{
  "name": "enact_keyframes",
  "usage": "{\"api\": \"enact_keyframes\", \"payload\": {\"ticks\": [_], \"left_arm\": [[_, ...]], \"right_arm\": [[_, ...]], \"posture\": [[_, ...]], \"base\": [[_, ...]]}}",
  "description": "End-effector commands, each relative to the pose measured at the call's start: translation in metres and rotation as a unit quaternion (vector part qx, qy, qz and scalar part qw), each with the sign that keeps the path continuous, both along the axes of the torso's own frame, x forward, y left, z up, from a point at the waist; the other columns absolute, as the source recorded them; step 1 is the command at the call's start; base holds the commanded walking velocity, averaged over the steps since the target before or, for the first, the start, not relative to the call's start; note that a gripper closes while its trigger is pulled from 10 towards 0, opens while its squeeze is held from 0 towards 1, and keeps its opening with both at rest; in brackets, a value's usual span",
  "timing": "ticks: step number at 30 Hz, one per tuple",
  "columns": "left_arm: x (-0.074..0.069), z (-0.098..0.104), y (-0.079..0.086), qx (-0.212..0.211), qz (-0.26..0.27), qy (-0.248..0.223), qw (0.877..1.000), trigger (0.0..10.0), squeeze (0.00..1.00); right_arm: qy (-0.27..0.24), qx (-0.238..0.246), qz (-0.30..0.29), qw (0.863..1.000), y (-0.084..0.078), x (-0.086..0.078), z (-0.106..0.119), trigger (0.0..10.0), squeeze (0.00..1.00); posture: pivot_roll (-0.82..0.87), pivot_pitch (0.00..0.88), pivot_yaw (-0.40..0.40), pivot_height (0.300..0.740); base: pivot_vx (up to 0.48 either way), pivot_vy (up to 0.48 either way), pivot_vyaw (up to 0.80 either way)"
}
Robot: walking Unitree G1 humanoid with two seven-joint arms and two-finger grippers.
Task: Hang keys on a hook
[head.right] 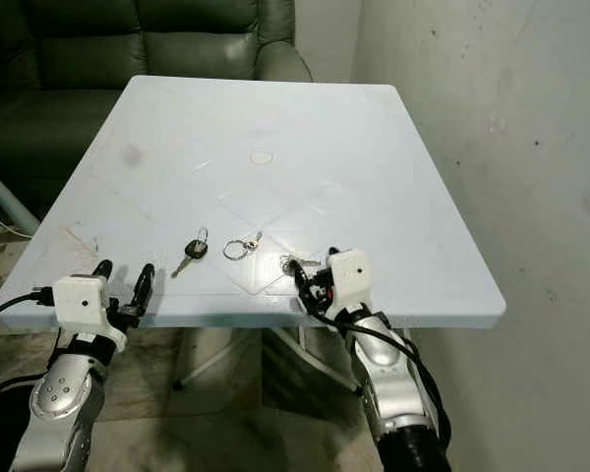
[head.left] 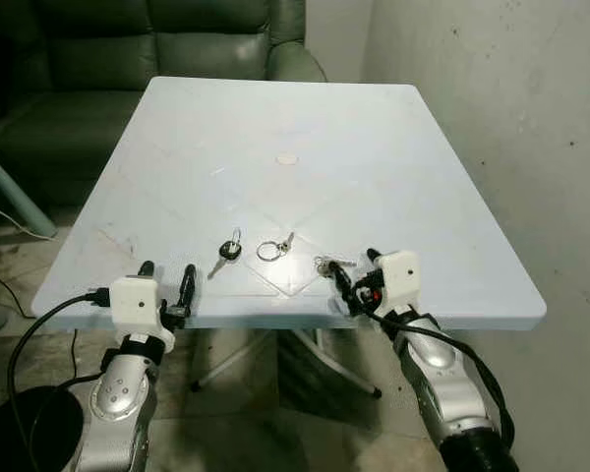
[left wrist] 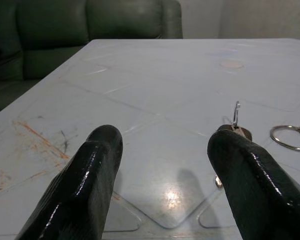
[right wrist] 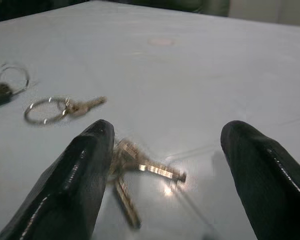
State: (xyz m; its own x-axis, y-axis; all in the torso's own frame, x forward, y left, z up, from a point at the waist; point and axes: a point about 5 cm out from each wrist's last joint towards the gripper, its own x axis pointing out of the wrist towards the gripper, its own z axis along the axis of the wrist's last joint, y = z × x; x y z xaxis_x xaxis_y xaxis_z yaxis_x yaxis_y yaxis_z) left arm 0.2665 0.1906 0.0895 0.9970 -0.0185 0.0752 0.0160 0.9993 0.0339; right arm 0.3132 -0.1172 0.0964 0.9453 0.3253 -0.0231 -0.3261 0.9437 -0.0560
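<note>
Three sets of keys lie near the front edge of the pale blue table (head.left: 275, 108). They are a black-headed key (head.left: 229, 251), a ring with a small key (head.left: 272, 249), and a small bunch of silver keys (head.left: 326, 264). My right gripper (head.left: 354, 267) is open, low over the table edge. The silver bunch (right wrist: 140, 165) lies between its fingers, close to one fingertip (right wrist: 97, 145). My left gripper (head.left: 167, 272) is open at the front edge, to the left of the black-headed key (left wrist: 235, 127), with nothing between its fingers.
A dark green sofa (head.left: 157, 39) stands behind the table. A grey wall (head.left: 511, 118) runs along the right side. A small round mark (head.left: 288, 157) sits mid-table. Folding legs (head.left: 305, 359) show underneath, and a black cable (head.left: 20, 344) loops at the lower left.
</note>
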Motion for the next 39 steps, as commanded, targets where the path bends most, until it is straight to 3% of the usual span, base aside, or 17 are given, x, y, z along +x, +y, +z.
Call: {"api": "enact_keyframes", "payload": {"ticks": [1,13,23,27,37,38,39], "left_arm": [[0.001,-0.001,0.003,-0.004,0.010,0.007,1.000,10.0,0.00],[-0.008,0.005,-0.017,0.006,-0.018,-0.006,1.000,10.0,0.00],[-0.010,0.005,-0.021,0.007,-0.016,-0.003,1.000,10.0,0.00],[-0.011,0.006,-0.020,0.007,-0.012,-0.001,1.000,10.0,0.00],[-0.011,0.008,-0.031,0.010,-0.030,-0.004,0.999,10.0,0.00],[-0.012,0.008,-0.033,0.012,-0.032,-0.004,0.999,10.0,0.00],[-0.012,0.008,-0.034,0.013,-0.033,-0.004,0.999,10.0,0.00]], "right_arm": [[0.002,-0.017,-0.014,1.000,0.002,0.003,0.001,10.0,0.00],[0.008,-0.068,0.000,0.998,0.024,0.001,0.001,10.0,0.00],[0.012,-0.078,0.001,0.997,0.028,0.004,0.004,10.0,0.00],[0.009,-0.097,0.022,0.995,0.039,0.007,0.009,10.0,0.00],[0.026,-0.088,0.025,0.995,0.053,0.007,0.012,10.0,0.00],[0.027,-0.086,0.025,0.996,0.053,0.007,0.013,9.2,0.00],[0.029,-0.084,0.025,0.996,0.054,0.007,0.013,9.4,0.00]], "posture": [[-0.06,0.040,-0.027,0.740],[-0.01,0.085,-0.087,0.740],[0.00,0.099,-0.100,0.740],[0.01,0.145,-0.146,0.740],[0.00,0.169,-0.168,0.740],[0.00,0.170,-0.170,0.740],[0.00,0.170,-0.171,0.740]], "base": [[0.000,0.000,0.00],[0.000,0.000,0.00],[0.000,0.000,0.00],[0.000,0.000,0.00],[0.000,0.000,0.00],[0.000,0.000,0.00],[0.000,0.000,0.00]]}}
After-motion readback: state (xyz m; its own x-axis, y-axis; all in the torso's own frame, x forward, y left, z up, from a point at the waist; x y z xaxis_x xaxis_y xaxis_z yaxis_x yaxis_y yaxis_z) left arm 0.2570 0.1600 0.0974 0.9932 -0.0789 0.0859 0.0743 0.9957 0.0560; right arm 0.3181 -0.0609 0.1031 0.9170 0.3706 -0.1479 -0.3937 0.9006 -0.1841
